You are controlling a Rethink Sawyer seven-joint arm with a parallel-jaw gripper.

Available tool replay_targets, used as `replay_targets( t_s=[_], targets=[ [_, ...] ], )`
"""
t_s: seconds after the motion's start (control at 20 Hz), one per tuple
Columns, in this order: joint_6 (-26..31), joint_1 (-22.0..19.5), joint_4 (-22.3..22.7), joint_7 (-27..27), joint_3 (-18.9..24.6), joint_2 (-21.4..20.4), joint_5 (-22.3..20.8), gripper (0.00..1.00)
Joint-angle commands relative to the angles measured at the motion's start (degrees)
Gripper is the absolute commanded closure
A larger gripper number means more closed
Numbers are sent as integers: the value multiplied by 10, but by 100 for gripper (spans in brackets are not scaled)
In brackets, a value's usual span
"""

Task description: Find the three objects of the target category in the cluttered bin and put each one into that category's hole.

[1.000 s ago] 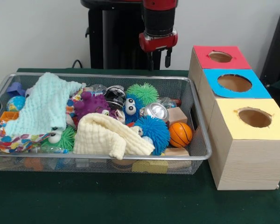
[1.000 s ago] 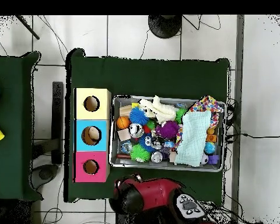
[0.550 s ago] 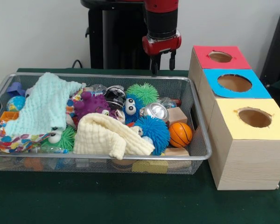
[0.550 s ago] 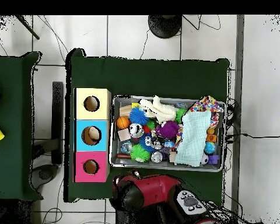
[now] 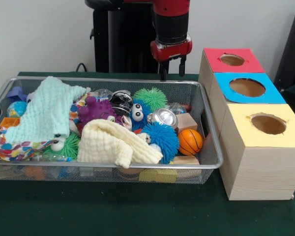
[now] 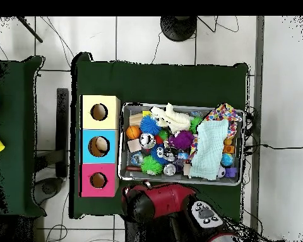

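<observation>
My pincer (image 5: pixel 172 67) hangs above the bin's (image 5: pixel 209 147) far rim, prongs spread, holding nothing. The wire-mesh bin sits on the green table (image 5: pixel 137 211), packed with clutter. Below and in front of the pincer: a spiky green ball (image 5: pixel 151 97), a shiny can (image 5: pixel 164 117), a fuzzy blue ball (image 5: pixel 161 139) with googly eyes, a small basketball (image 5: pixel 190 141). Further left: a purple toy (image 5: pixel 95 109), a cream cloth (image 5: pixel 115 142), a mint waffle-knit cloth (image 5: pixel 44 113). Beside the bin stand 3 wooden boxes with round holes, topped red (image 5: pixel 232 60), blue (image 5: pixel 247 87) and yellow (image 5: pixel 266 124).
</observation>
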Motion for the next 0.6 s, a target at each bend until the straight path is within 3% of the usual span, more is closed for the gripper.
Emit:
replay_targets(
  t_s=[0.05, 0.6],
  targets=[
    [13, -11, -111, 10, 49, 25, -20, 0],
    [35, -21, -118, 4, 65, 21, -9, 0]
  ],
)
